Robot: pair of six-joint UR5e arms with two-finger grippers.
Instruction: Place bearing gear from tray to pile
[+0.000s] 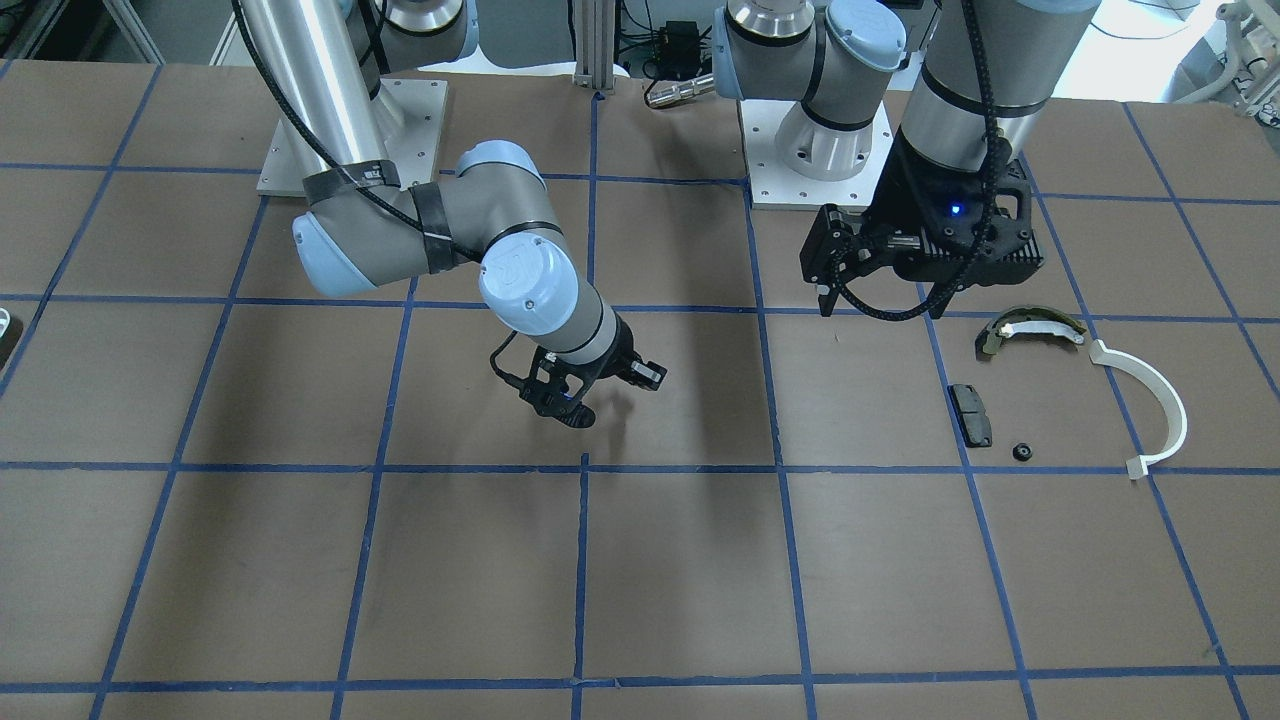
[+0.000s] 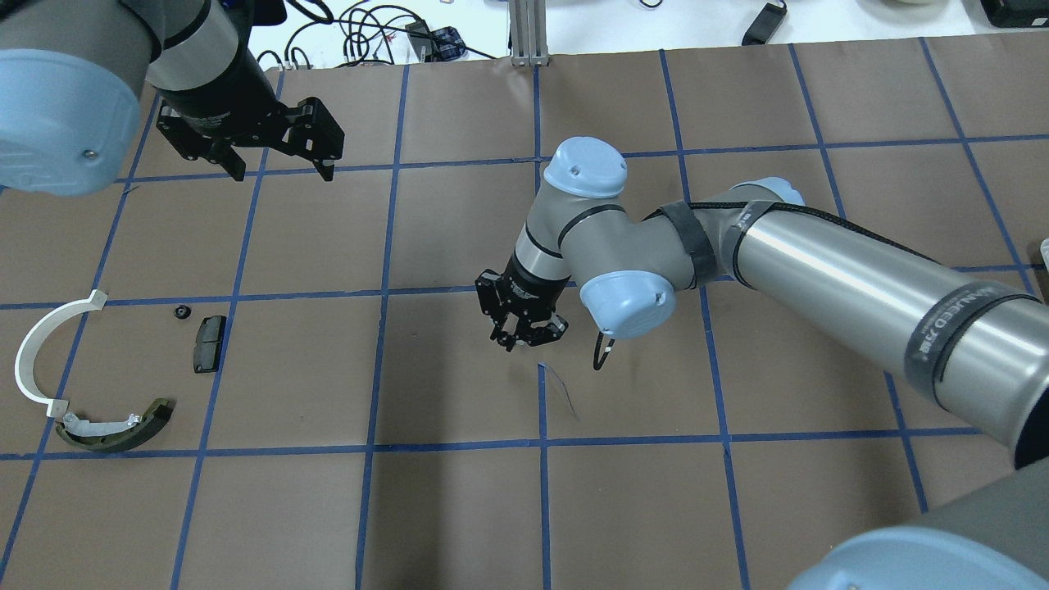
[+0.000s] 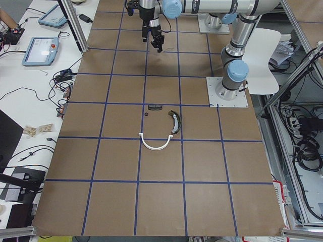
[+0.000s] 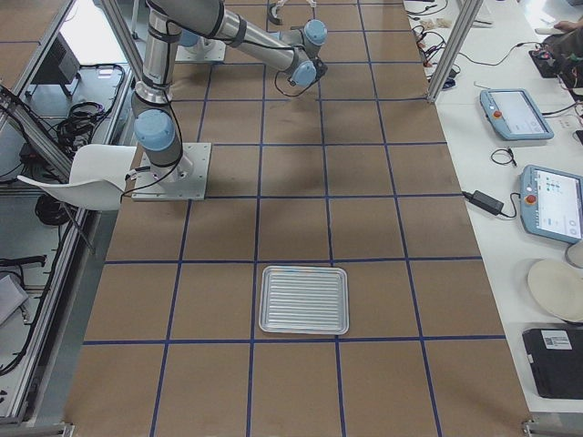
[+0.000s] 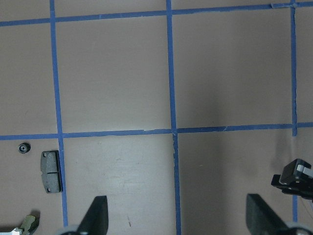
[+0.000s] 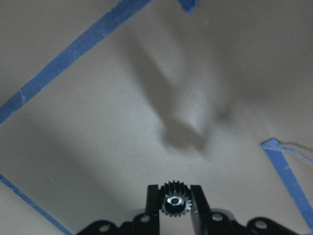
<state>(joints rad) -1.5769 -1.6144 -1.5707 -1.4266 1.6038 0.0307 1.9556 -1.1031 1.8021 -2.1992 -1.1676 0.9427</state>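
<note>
My right gripper [image 6: 172, 199] is shut on a small black toothed bearing gear [image 6: 172, 198] and holds it above the brown table near the middle [image 2: 515, 338] [image 1: 572, 412]. The pile lies far to my left: a white half-ring strip [image 2: 23, 352], an olive-and-white curved shoe [image 2: 115, 430], a flat black pad [image 2: 209, 342] and a tiny black round piece [image 2: 181, 311]. My left gripper [image 2: 284, 174] is open and empty, hovering above the table beyond the pile; its wrist view shows the pad [image 5: 50, 164] and the round piece [image 5: 22, 148] below it.
A ribbed metal tray [image 4: 303, 299] sits toward my right end of the table, with nothing showing in it. Blue tape lines [image 2: 541, 442] grid the brown table. The arms' base plates [image 1: 820, 160] stand at the table's back.
</note>
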